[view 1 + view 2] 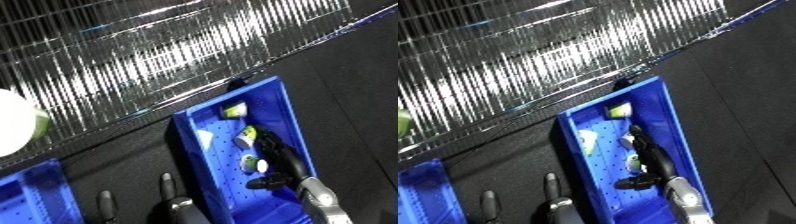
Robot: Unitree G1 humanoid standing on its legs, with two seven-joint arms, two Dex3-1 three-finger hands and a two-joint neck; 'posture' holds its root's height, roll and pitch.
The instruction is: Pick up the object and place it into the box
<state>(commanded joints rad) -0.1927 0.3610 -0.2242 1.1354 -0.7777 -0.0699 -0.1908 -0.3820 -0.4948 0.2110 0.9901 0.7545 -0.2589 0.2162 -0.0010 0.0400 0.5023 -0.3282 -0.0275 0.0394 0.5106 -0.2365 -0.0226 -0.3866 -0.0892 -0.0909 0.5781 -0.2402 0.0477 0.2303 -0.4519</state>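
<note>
Right hand (277,159) was down in the bin (286,100), fingers straight among the objects (255,164), probably releasing; left hand (169,200) idled, fingers straight.

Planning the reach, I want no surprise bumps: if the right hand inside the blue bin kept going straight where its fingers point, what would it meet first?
Probably the pale object lying just ahead of the right hand, then the blue bin's far wall; depth is unclear.
</note>
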